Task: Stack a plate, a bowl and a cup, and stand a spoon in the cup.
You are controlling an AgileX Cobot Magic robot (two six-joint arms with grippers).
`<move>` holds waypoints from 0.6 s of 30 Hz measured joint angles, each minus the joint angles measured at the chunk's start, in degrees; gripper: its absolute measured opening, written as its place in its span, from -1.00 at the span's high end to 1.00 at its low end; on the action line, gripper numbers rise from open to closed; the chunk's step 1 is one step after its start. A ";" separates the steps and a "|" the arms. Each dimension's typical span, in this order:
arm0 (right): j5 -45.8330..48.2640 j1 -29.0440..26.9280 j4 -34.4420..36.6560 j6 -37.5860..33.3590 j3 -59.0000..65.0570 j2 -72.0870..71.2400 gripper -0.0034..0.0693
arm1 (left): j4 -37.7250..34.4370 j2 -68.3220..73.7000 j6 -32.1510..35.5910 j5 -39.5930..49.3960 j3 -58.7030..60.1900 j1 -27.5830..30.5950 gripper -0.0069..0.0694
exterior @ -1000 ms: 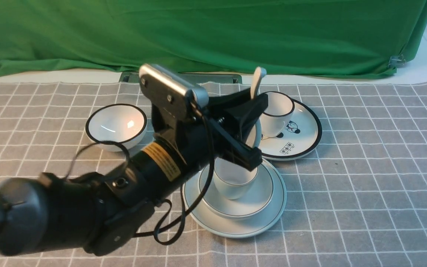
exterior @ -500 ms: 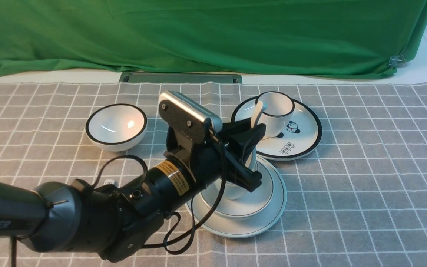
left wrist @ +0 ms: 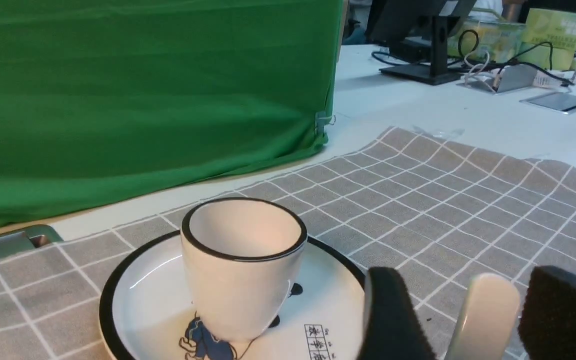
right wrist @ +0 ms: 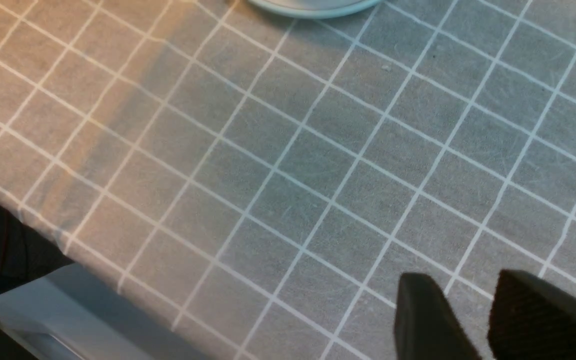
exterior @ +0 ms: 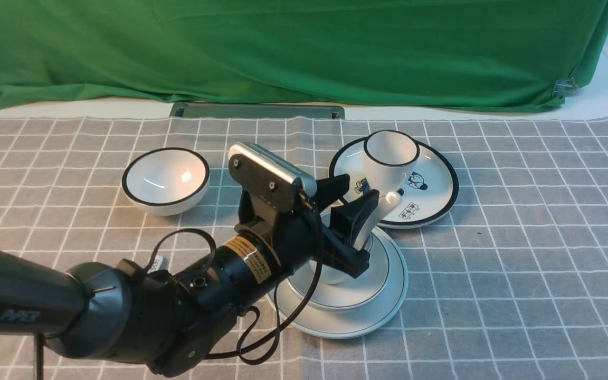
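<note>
- The left arm [exterior: 124,311] hogs the middle of the front view, so the cup [exterior: 329,274] is mostly buried behind the left claw [exterior: 362,190]. Only a bit of its pale lower body peeks out underneath, and I can't see its mouth at all.
- The cup sits in the bowl [exterior: 372,287] and the bowl sits on the plate [exterior: 391,311], lower centre of the frame. The left part of both is covered by the arm and its cable [exterior: 262,338].
- For the spoon [exterior: 391,199], only the white handle end shows. It pokes out right of the claw and leans toward the panda plate [exterior: 438,198]. The scoop end is hidden, so I can't confirm it's down in the cup.
- In the lower right of the left wrist view, the handle stands between the two black pads [left wrist: 393,320]. There's a clear gap on one side and a hairline on the other, so this claw has let go, with its jaws spread.
- The right claw [right wrist: 478,320] only shows in its own wrist view, cut off at the lower right corner. Its jaws are parted with nothing between them, over the checked cloth [right wrist: 268,175] on the worktop. A sliver of pale dish rim [right wrist: 313,4] sits at the top edge.
- A second ago the spoon was pinched and held high against the green backdrop [exterior: 304,47]. Now it's way lower, tipped right, and released.
- The black-rimmed cup [exterior: 391,158] and black-rimmed bowl [exterior: 165,179] haven't budged.
</note>
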 joint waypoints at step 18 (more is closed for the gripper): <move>0.06 0.00 0.00 -2.58 -8.19 0.00 0.26 | -1.21 -47.04 0.09 47.52 4.83 0.00 0.69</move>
